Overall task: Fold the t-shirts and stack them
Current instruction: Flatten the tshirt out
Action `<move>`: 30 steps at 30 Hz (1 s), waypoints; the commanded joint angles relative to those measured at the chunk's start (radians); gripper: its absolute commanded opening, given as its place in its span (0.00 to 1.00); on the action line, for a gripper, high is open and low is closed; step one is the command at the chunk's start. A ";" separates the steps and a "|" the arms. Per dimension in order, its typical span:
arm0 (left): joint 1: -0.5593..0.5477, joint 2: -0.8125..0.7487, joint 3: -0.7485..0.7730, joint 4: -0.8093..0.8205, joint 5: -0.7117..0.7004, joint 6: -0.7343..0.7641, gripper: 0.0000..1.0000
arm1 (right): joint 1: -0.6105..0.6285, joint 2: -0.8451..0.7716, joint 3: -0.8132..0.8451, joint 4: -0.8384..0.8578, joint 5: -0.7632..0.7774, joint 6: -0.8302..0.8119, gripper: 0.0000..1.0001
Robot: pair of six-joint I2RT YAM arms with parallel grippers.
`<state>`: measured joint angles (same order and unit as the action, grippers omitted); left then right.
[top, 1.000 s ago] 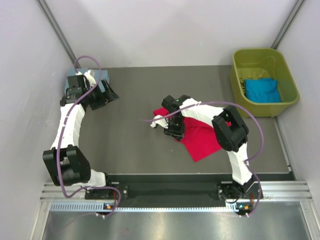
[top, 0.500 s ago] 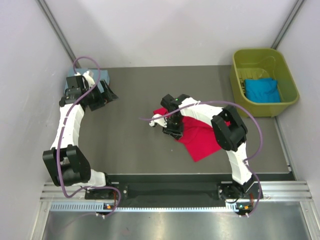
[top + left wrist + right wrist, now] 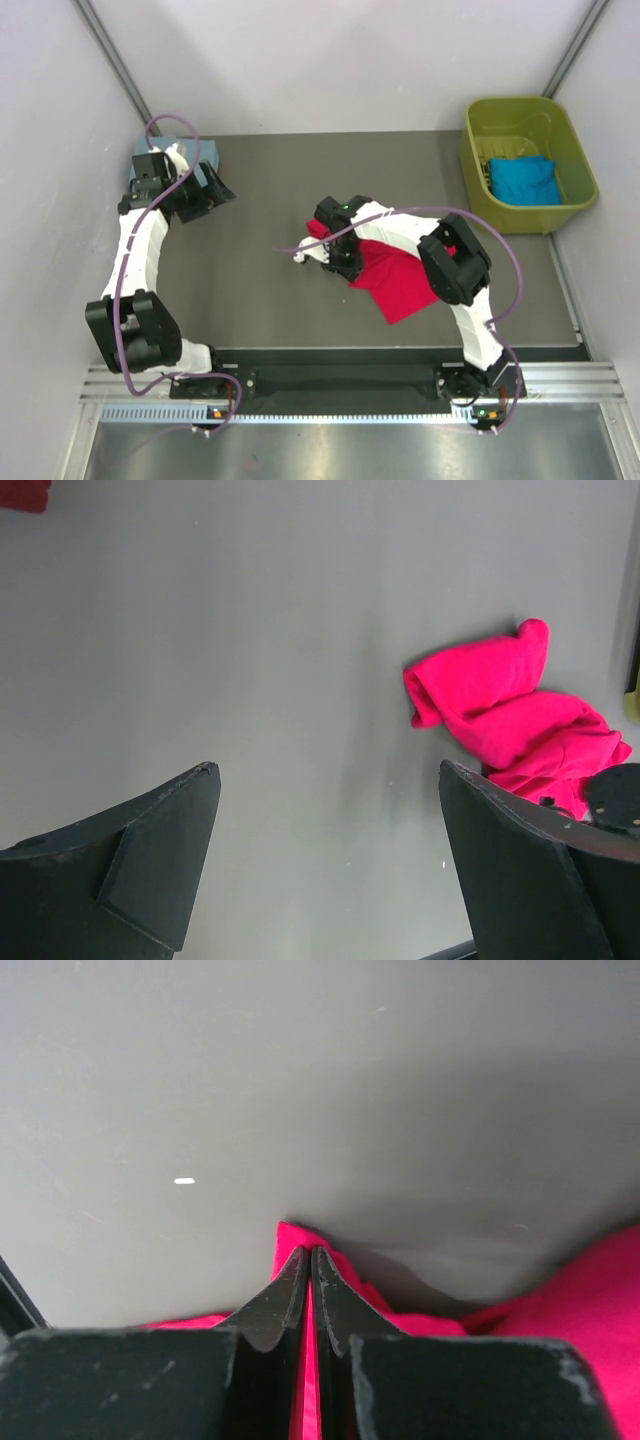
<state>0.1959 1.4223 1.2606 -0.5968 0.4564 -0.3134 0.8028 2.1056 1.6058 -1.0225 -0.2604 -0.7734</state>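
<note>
Presently: right gripper (image 3: 310,1253) clamped on bright red t-shirt (image 3: 400,282) edge, cloth spread toward 4 o'clock; left gripper (image 3: 213,188) agape, well apart at 10 o'clock

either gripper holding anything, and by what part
The right gripper is shut on the red t-shirt, pinching a fold at its left-hand edge in the top view. The left gripper is open, holding nothing.

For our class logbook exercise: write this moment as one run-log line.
right gripper: shut on bright red t-shirt | left gripper: open, empty | bright blue t-shirt: in olive-green tub
</note>
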 commanded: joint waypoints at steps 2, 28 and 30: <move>0.007 -0.036 -0.017 0.026 0.013 -0.001 0.94 | 0.015 -0.067 0.152 -0.016 0.047 0.019 0.00; -0.334 0.421 0.230 -0.118 -0.015 0.284 0.81 | -0.223 -0.484 0.678 0.144 0.566 0.140 0.00; -0.357 0.458 0.256 -0.127 -0.013 0.295 0.79 | -0.258 -0.480 0.680 0.144 0.559 0.154 0.00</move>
<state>-0.1253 1.8339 1.4609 -0.6979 0.4137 -0.0704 0.5964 1.6184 2.2879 -0.9218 0.2600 -0.6601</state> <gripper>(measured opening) 0.803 0.006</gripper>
